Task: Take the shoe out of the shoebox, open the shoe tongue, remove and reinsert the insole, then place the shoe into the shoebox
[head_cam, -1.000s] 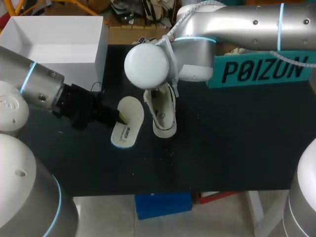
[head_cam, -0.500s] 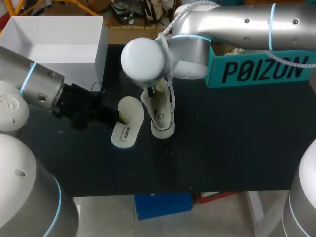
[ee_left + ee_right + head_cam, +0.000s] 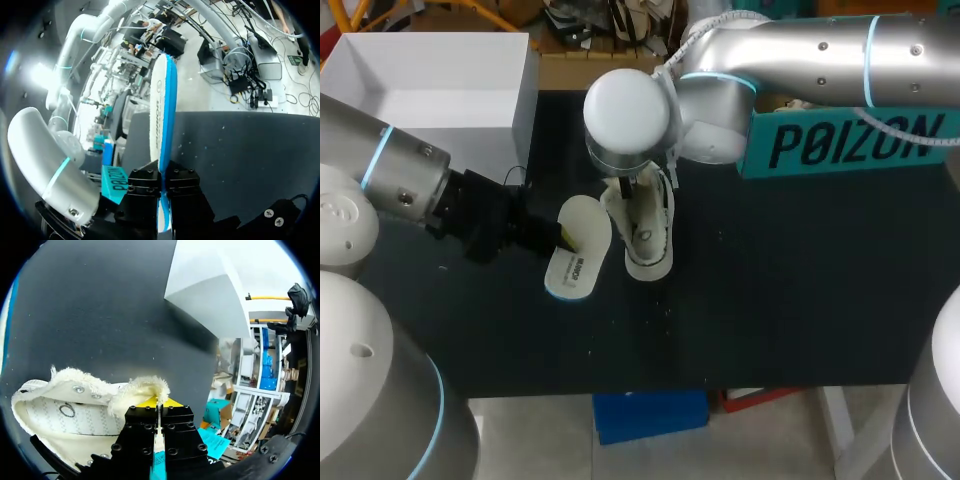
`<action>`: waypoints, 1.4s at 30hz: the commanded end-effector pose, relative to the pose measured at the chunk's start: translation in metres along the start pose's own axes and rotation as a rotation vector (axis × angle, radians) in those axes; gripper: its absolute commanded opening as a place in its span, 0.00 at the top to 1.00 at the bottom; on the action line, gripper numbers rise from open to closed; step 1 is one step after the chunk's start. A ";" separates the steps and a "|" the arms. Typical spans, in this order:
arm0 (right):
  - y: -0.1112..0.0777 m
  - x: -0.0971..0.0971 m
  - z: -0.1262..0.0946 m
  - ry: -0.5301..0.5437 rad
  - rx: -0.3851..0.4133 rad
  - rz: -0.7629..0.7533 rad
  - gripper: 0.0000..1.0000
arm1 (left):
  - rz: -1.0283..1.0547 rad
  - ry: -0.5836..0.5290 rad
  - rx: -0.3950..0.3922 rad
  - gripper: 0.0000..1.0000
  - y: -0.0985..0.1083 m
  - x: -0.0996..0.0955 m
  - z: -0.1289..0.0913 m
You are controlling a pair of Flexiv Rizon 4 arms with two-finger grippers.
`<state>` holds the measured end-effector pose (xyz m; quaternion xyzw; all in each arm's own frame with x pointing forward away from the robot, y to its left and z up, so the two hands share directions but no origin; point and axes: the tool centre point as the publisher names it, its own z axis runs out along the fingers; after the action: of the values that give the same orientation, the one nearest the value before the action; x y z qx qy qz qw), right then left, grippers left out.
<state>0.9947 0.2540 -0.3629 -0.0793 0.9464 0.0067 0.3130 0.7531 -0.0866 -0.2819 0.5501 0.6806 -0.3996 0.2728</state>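
A cream canvas shoe (image 3: pixel 647 238) lies on the black table, toe toward the front edge. My right gripper (image 3: pixel 636 192) comes down from above at its heel end. In the right wrist view that gripper (image 3: pixel 158 402) is shut on a frayed edge of the shoe's upper (image 3: pixel 142 386), and the open inside of the shoe (image 3: pixel 65 412) shows beside it. The white insole (image 3: pixel 580 250) with a blue rim lies left of the shoe. My left gripper (image 3: pixel 558 236) is shut on it. In the left wrist view, the insole (image 3: pixel 162 110) runs edge-on out from that gripper (image 3: pixel 162 175).
The white shoebox (image 3: pixel 510 75) stands open at the back left, seen also as the shoebox (image 3: pixel 210 295) ahead of my right gripper. A teal box (image 3: pixel 850 140) stands at the back right. The black table (image 3: pixel 780 290) is bare at the front and right.
My right arm's wrist swung a little right and back, and the shoe's toe slid slightly left toward the insole. The left arm and insole have not moved.
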 end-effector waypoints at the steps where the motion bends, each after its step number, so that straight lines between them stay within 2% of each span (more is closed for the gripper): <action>1: -0.002 0.003 0.012 0.018 -0.022 -0.005 1.00 | 0.003 -0.001 -0.005 1.00 -0.001 0.001 0.000; 17: -0.007 0.013 0.018 0.056 -0.031 0.005 1.00 | 0.003 -0.001 -0.005 1.00 -0.001 0.001 0.000; 18: -0.008 0.013 0.016 0.055 -0.029 0.009 0.72 | 0.003 -0.001 -0.005 1.00 -0.001 0.001 0.000; 19: -0.009 0.013 0.015 0.053 -0.027 0.013 0.53 | 0.003 -0.001 -0.005 1.00 -0.001 0.001 0.000; 21: -0.012 0.013 0.011 0.049 -0.019 0.017 0.00 | 0.003 -0.001 -0.005 1.00 -0.001 0.001 0.000; 42: -0.044 -0.018 -0.060 -0.064 0.014 0.138 0.00 | 0.003 -0.001 -0.005 1.00 -0.001 0.001 0.000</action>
<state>0.9926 0.2162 -0.3173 -0.0138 0.9396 0.0262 0.3409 0.7531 -0.0866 -0.2819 0.5501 0.6806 -0.3996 0.2728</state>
